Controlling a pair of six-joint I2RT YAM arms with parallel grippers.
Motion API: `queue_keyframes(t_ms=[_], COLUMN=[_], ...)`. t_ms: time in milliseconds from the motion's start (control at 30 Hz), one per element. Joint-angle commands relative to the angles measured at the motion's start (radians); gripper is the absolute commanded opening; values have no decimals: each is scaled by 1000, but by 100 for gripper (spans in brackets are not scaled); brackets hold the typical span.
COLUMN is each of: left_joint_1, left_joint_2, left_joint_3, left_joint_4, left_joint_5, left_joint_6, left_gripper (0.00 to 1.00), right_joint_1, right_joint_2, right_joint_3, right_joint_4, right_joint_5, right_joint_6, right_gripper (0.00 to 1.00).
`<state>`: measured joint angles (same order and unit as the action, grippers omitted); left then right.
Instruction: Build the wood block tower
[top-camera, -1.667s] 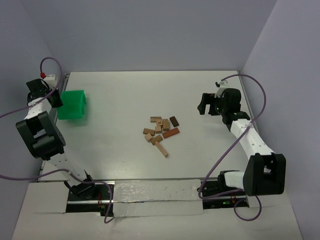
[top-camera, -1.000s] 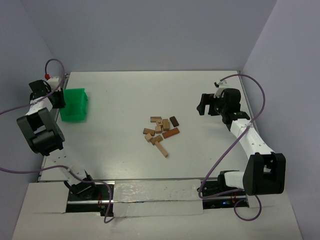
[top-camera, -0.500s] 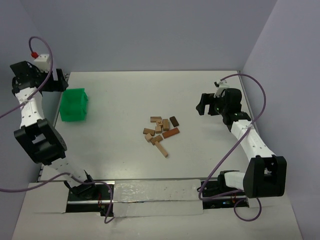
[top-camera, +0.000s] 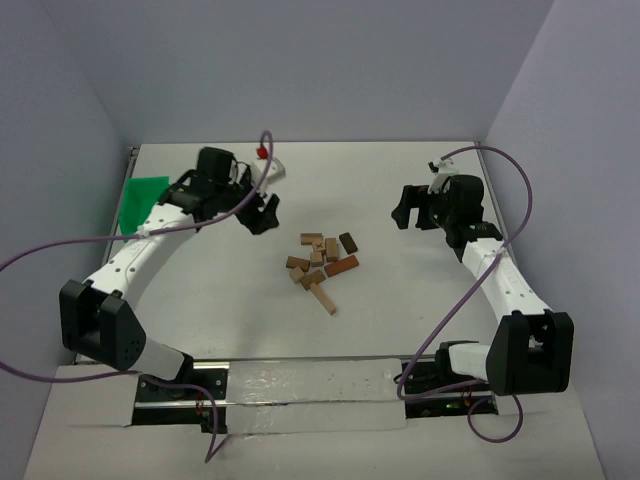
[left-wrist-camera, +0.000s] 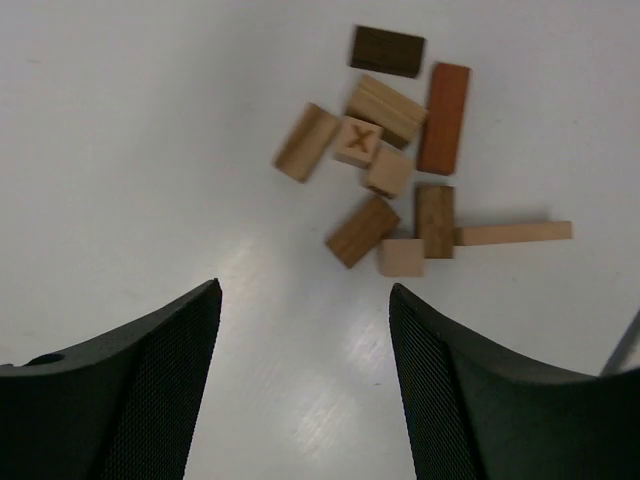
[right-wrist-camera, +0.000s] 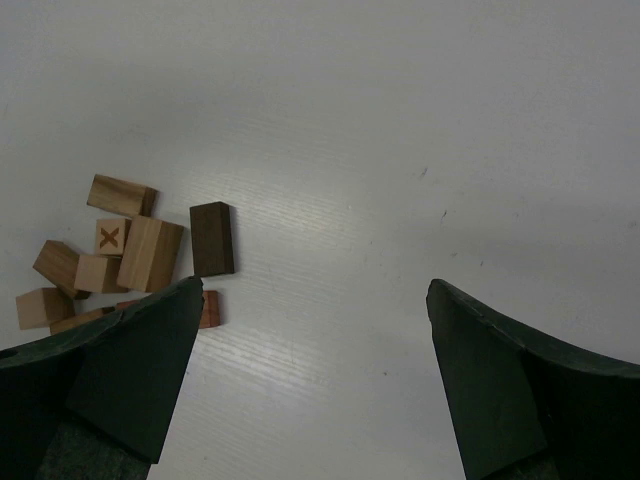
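Note:
The wood blocks (top-camera: 322, 259) lie loose in a flat pile at the table's middle; no tower stands. The pile holds tan cubes and bars, a dark brown block (left-wrist-camera: 387, 50), a reddish bar (left-wrist-camera: 444, 104), a cube marked X (left-wrist-camera: 358, 140) and a long thin bar (left-wrist-camera: 514, 233). My left gripper (top-camera: 262, 213) is open and empty, above the table just left of the pile. My right gripper (top-camera: 404, 211) is open and empty, to the right of the pile. In the right wrist view the dark block (right-wrist-camera: 211, 238) and X cube (right-wrist-camera: 110, 237) lie at the left.
A green plastic tray (top-camera: 140, 198) sits at the far left, partly hidden behind my left arm. Purple cables loop from both arms. Walls close the table at the back and both sides.

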<state>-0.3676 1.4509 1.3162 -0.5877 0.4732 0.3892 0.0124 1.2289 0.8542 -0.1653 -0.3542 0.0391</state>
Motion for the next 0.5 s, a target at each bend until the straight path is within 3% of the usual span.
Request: queue_keyframes(t_ms=[0, 167, 467], left_joint_1=[-183, -337, -474], left_joint_2=[80, 228, 453], left_joint_3=[-28, 23, 149], left_joint_4=[68, 122, 144], left_joint_5=[-96, -135, -183], left_joint_6=[-118, -195, -266], left_gripper=[74, 73, 69], right_joint_1=[-6, -41, -167], right_joint_2=[13, 25, 95], right_joint_3=[60, 63, 91], right_joint_4=[-1, -6, -31], right_joint_5=[7, 5, -101], right_joint_6=[13, 32, 79], right_gripper=[100, 100, 100])
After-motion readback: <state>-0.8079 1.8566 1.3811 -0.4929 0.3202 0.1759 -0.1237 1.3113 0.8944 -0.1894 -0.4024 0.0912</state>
